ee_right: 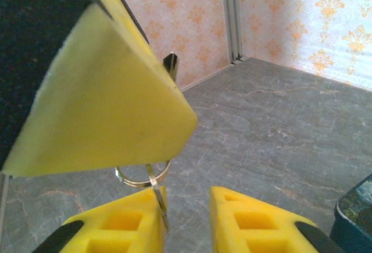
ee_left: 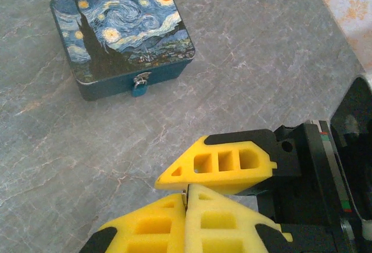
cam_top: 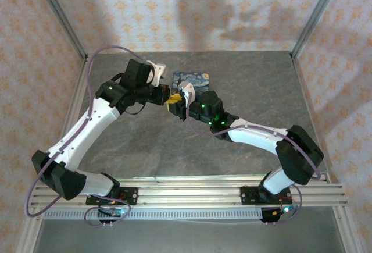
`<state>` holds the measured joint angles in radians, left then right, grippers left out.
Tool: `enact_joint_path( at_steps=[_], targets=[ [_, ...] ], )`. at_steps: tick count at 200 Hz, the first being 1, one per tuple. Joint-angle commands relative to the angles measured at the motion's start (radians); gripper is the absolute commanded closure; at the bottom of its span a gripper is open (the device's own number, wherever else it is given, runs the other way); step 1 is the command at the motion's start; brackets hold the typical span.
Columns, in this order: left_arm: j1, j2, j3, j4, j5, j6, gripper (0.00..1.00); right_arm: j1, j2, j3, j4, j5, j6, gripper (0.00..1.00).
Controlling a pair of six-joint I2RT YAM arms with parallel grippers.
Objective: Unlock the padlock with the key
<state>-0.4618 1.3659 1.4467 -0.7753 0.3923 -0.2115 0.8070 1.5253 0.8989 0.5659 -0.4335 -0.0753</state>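
Evidently, little of the task is finished. The key is off the desk and appears to be clamped in the left end effector, whose foam pads are pressed together; a thin metal tip juts above the pad and a brassy wire ring dangles below it. The right end effector is raised just beneath that ring with its pads apart, one pad touching or almost touching a slim metal strip that hangs from the ring. A handover between the arms is judged to be under way.

The padlock hangs from the clasp on the front wall of the box, well apart from both arms, and looks fastened. Carrying the key to it, inserting and turning are all left.

The pads are yellow foam wedges with rectangular cut-outs, matte and soft-looking. The key is flat, pale and shiny. The box is a rounded rectangular tin with a swirling night-sky print on the lid and dark teal sides. The padlock is tiny and blue-tinted, with a silvery clasp above. The desk is a smooth grey marbled sheet.
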Motion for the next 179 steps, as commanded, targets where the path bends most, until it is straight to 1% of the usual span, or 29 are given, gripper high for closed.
enact_joint_path(
  at_steps=[1,22,46,102,130,136,142,143,145,151,167,179],
  targets=[
    [0.009,-0.029,0.023,-0.035,0.025,0.009,1.0,0.006,-0.021,0.018,0.042,-0.014,-0.042,0.78],
    [0.009,-0.035,0.02,-0.04,0.021,0.013,1.0,0.006,-0.032,0.012,0.032,-0.01,-0.066,0.9],
    [0.01,-0.045,0.014,-0.041,0.02,0.015,1.0,0.005,-0.048,0.007,0.008,-0.001,-0.111,1.0],
    [0.012,-0.072,-0.01,-0.048,0.007,0.018,1.0,0.006,-0.086,0.007,-0.062,0.027,-0.231,1.0],
    [0.029,-0.092,-0.042,-0.04,0.016,-0.003,1.0,0.006,-0.095,0.036,-0.186,0.059,-0.366,1.0],
    [0.035,-0.1,-0.052,-0.035,0.019,-0.015,0.94,0.006,-0.097,0.044,-0.217,0.07,-0.408,1.0],
    [0.042,-0.109,-0.064,-0.03,0.022,-0.026,0.82,0.006,-0.099,0.053,-0.247,0.081,-0.452,1.0],
    [0.044,-0.109,-0.066,-0.029,0.022,-0.029,0.77,0.006,-0.099,0.054,-0.252,0.083,-0.46,1.0],
    [0.045,-0.112,-0.07,-0.027,0.024,-0.034,0.73,0.006,-0.099,0.055,-0.255,0.085,-0.467,1.0],
    [0.054,-0.123,-0.082,-0.021,0.027,-0.043,0.64,0.006,-0.099,0.059,-0.275,0.098,-0.511,1.0],
    [0.078,-0.164,-0.116,-0.006,0.047,-0.051,0.51,0.006,-0.099,0.072,-0.318,0.107,-0.595,1.0],
    [0.106,-0.199,-0.143,0.004,0.057,-0.048,0.46,0.006,-0.096,0.094,-0.37,0.094,-0.657,1.0]
  ],
)
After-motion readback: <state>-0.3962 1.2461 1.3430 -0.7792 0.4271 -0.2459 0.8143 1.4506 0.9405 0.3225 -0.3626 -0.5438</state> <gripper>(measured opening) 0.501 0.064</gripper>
